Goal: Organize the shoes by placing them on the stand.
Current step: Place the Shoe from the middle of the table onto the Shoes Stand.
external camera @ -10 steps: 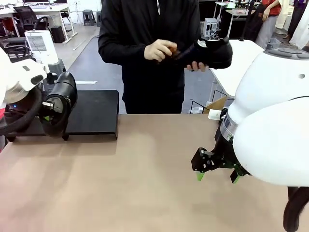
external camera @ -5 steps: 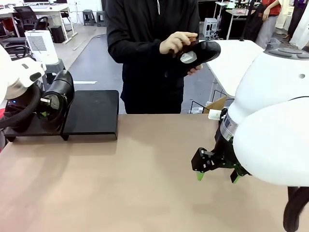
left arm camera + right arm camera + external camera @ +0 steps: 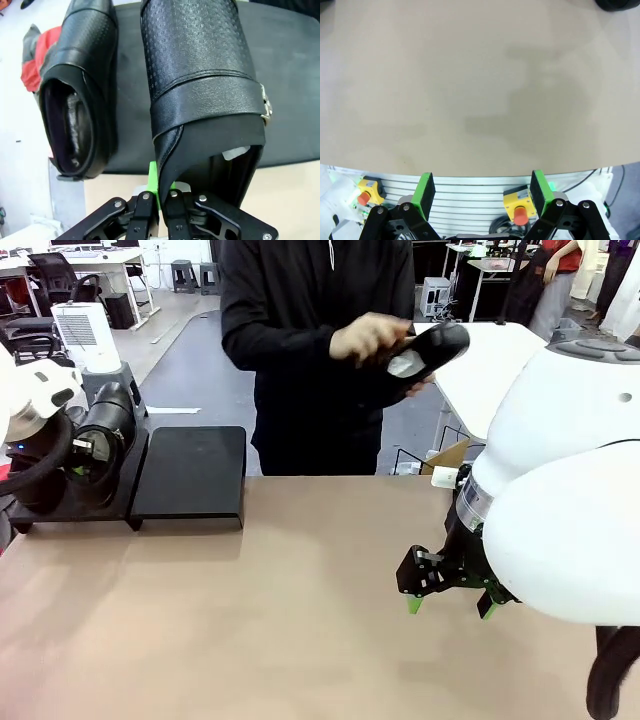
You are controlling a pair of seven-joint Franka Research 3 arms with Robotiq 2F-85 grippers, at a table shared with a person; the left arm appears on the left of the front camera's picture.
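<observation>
My left gripper (image 3: 82, 462) is shut on the heel rim of a glossy black shoe (image 3: 108, 430), held just over the left section of the black stand (image 3: 190, 475). In the left wrist view this shoe (image 3: 200, 75) has a buckled strap, and the gripper (image 3: 160, 197) pinches its back edge. A second shoe (image 3: 80, 90) lies beside it on the stand (image 3: 290, 100). Across the table, a person's hands (image 3: 368, 336) hold another shoe (image 3: 428, 352) at chest height. My right gripper (image 3: 447, 602) hangs open well above the brown table (image 3: 280, 620); its green pads (image 3: 425, 192) have nothing between them.
A white appliance (image 3: 88, 335) stands behind the stand on the left. A white table (image 3: 490, 365) and a cardboard box (image 3: 450, 455) are at the far right. A red cloth (image 3: 40, 55) lies beyond the stand's edge. My right arm's large white body (image 3: 560, 500) blocks the right side.
My left arm has carried its shoe left and lower, toward the stand's left section. The person has turned the shoe in their hands. The right arm has stayed still.
</observation>
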